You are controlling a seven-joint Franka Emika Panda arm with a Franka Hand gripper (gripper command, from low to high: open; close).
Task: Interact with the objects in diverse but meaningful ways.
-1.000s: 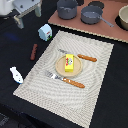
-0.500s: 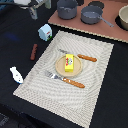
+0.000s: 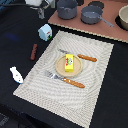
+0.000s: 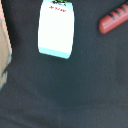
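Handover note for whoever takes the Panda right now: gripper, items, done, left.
Gripper: at the exterior view's top left, above the blue-and-white box; open, nothing seen held.
Yellow pack lies on the plate, between knife and fork on the placemat.
Reddish-brown stick and white scoop lie on the dark table, off the mat.
Done: nothing evident. Left: likely the box first.

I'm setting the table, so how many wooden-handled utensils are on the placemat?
2. A knife lies on the far side of the plate, and a fork lies on its near side. None appear hidden.
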